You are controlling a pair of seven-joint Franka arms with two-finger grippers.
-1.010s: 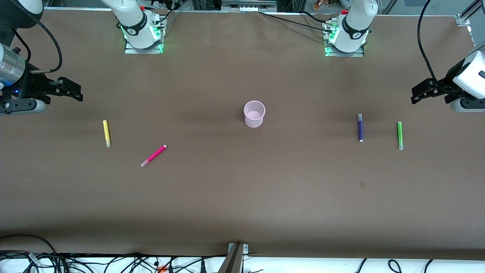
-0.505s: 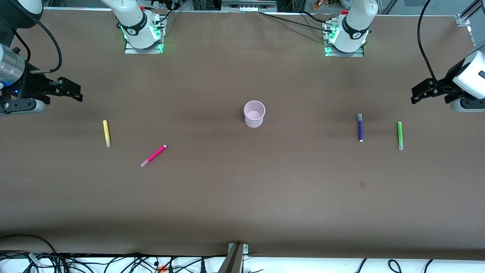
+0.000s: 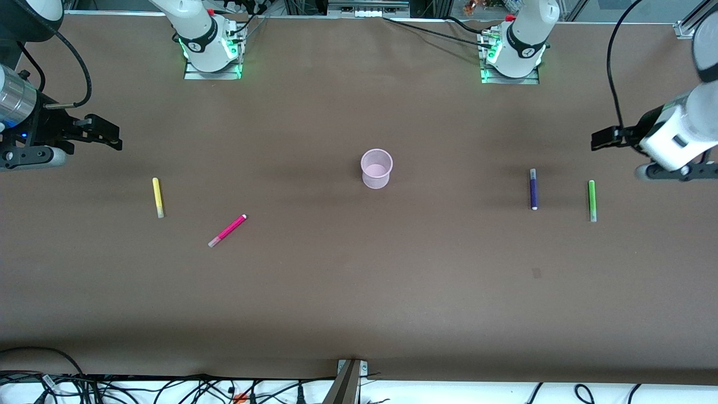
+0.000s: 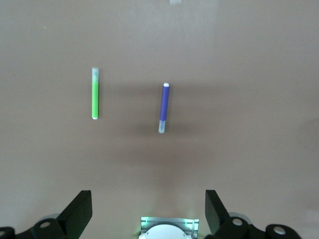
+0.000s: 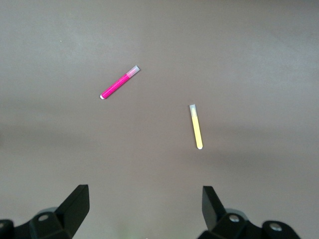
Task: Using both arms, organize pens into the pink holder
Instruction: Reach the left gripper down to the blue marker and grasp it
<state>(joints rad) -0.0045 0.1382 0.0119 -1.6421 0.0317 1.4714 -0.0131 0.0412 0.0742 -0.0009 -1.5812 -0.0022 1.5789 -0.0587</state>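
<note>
Both grippers hang empty with fingers spread wide: the left gripper point(image 4: 148, 211) over the table's left-arm end, the right gripper point(image 5: 144, 209) over the other. Four pens lie flat: green pen point(image 3: 591, 200), purple pen point(image 3: 533, 189), yellow pen point(image 3: 158, 197), magenta pen point(image 3: 227, 230). One pink holder point(image 3: 376, 168) stands upright mid-table, between the pairs. Both arms are cut off at the front view's edges.

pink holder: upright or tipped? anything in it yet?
Upright and empty: the pink holder stands on its base, its open mouth up, with only its bare bottom showing inside.
</note>
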